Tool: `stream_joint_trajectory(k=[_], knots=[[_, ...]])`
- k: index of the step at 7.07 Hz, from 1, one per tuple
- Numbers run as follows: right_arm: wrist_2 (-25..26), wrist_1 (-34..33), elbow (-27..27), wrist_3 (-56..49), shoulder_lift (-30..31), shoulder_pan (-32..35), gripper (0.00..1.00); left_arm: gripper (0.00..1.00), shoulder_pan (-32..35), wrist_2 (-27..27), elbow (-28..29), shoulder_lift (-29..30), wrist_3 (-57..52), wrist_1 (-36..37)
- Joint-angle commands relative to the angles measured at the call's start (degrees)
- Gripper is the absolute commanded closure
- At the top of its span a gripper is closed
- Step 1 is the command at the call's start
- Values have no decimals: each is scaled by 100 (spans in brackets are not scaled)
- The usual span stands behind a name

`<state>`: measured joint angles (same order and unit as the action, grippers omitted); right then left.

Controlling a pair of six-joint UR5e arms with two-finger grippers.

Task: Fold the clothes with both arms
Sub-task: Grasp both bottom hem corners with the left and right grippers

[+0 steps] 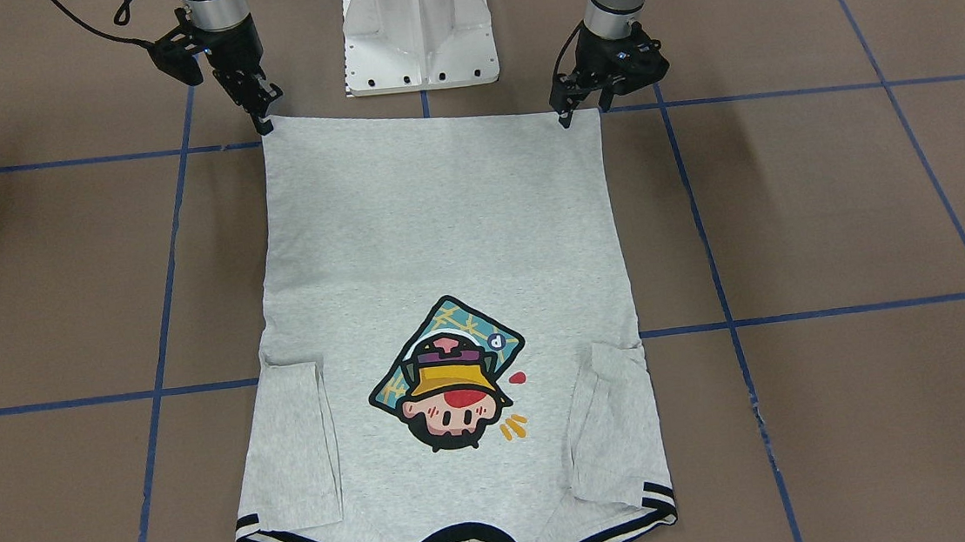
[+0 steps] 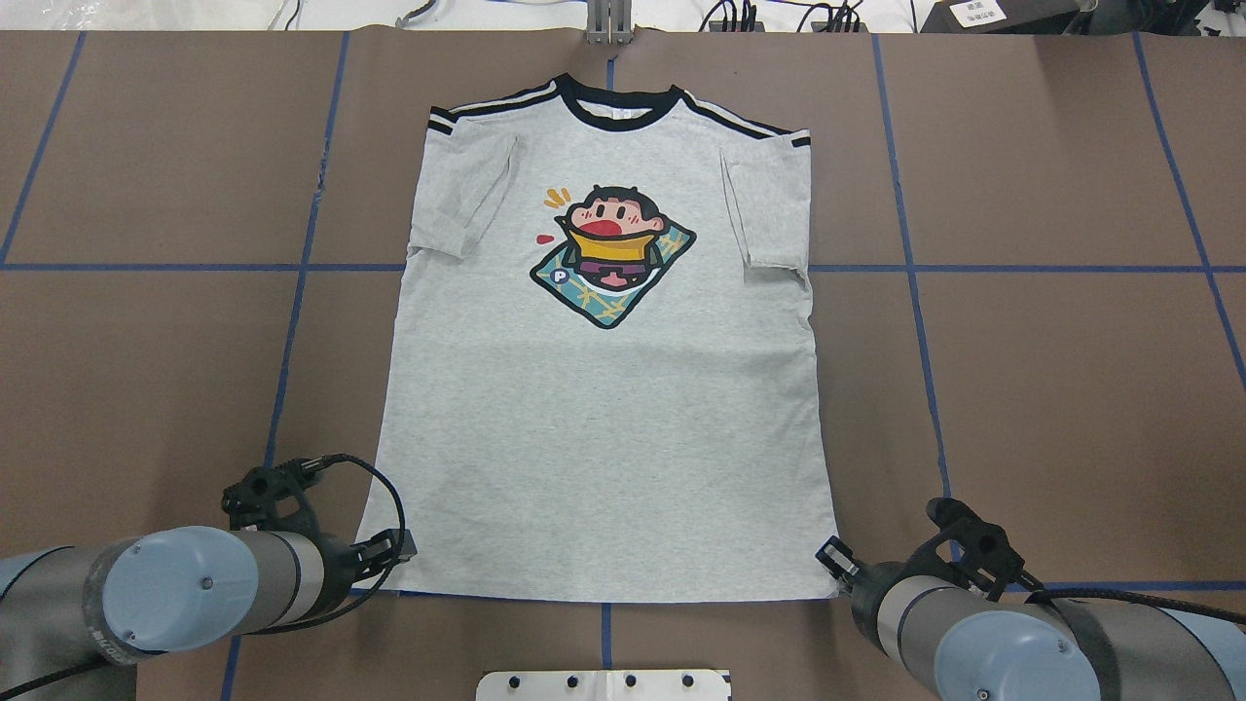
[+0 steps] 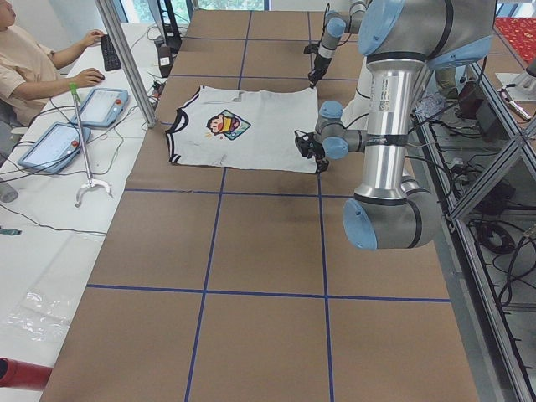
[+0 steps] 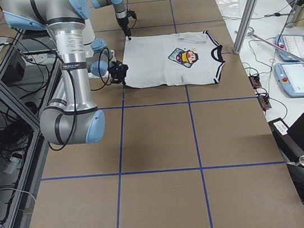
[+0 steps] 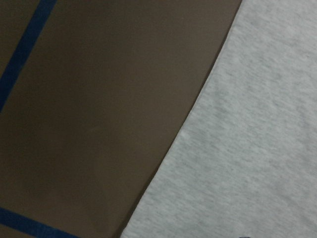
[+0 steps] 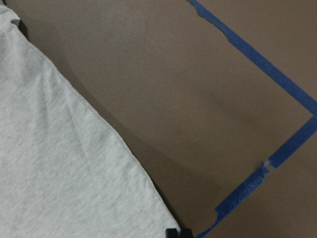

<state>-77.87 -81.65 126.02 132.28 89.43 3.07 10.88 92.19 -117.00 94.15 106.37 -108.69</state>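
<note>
The grey T-shirt [image 2: 604,428] lies flat and print up, with both sleeves folded in. Its black neckband [image 2: 623,107] is at the far side and its hem is nearest the robot. My left gripper [image 2: 397,553] is down at the left hem corner, on the view's right in the front view [image 1: 582,112]. It is open; I cannot tell whether it is moving. My right gripper [image 2: 833,567] is at the right hem corner [image 1: 264,122]. In the right wrist view its fingertips [image 6: 172,233] sit close together on that corner of the cloth.
The brown table [image 2: 1051,389] carries blue tape lines. The white pedestal base [image 1: 418,28] stands between the arms, just behind the hem. An operator [image 3: 33,67] sits at the far side with tablets [image 3: 100,105].
</note>
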Motion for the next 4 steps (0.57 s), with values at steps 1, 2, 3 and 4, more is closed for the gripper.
stream_joint_trajectory(k=[1, 2, 3, 4], knots=[[0, 0, 2, 0, 4, 9, 100, 19, -7, 10, 2, -63, 15, 14], [0, 0, 2, 0, 4, 18, 100, 27, -7, 10, 2, -63, 15, 14], [0, 0, 11, 0, -5, 44, 100, 40, -7, 36, -6, -63, 76, 14], [0, 0, 11, 0, -5, 71, 100, 45, -7, 54, -7, -63, 207, 14]])
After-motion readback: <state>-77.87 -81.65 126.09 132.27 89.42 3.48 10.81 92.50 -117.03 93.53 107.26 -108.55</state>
